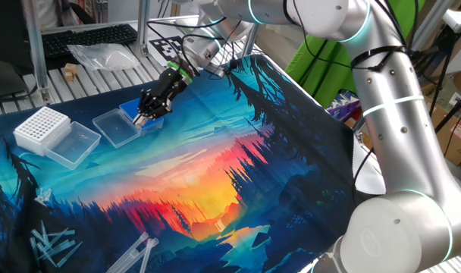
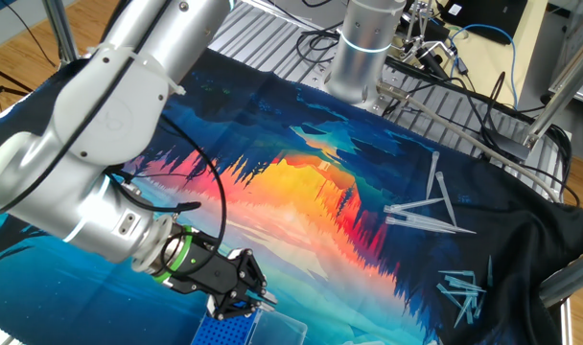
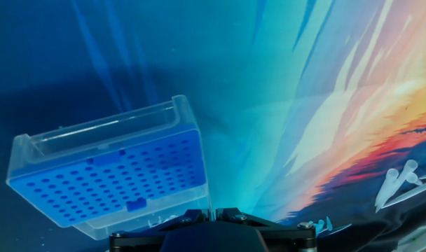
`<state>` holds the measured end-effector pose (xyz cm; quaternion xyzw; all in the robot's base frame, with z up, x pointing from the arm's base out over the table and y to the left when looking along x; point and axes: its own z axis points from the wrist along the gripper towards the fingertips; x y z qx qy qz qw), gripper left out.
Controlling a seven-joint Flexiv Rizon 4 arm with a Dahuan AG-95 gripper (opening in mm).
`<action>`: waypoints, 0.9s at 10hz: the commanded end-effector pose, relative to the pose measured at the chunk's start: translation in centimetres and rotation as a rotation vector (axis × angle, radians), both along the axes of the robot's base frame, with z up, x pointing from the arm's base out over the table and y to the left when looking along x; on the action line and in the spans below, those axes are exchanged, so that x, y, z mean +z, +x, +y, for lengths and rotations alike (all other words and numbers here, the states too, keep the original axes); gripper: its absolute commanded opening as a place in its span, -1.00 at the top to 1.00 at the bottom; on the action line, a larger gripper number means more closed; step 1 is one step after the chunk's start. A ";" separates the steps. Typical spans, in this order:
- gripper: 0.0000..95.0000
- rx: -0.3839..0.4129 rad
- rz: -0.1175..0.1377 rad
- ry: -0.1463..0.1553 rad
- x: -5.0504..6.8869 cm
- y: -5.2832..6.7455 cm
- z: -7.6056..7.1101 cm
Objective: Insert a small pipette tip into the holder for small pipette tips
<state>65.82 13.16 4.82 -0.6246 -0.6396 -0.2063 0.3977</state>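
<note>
Gripper: the gripper (image 1: 143, 117) is nearly closed, jaws pinching a thin clear small pipette tip (image 3: 210, 199) that shows in the hand view as a faint sliver rising from bottom centre; what it holds is too fine to make out in the fixed views.
Holder: the holder for small pipette tips (image 3: 115, 180) sits lower left in the hand view, blue hole grid facing up, clear lid (image 3: 108, 133) hinged open in front of it; the tip's end is at the rack's right edge.
Step in hand: judged to be lining the tip over one hole; best done by easing down slowly, keeping the tip aligned with the hole, releasing only once it seats.
Risk: the tip may catch between holes or nudge the light rack.
Nearby: a white rack (image 1: 42, 127) and clear trays (image 1: 73, 143) at left of one fixed view.
Farther: loose spare tips (image 2: 421, 213) on the printed mat (image 1: 215, 167), well apart, blocking nothing.
</note>
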 end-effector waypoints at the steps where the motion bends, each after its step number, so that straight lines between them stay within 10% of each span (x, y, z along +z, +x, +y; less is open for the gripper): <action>1: 1.00 0.002 0.001 0.002 -0.2 0.2 0.0; 9: 1.00 0.010 0.006 0.006 -0.7 0.7 -0.1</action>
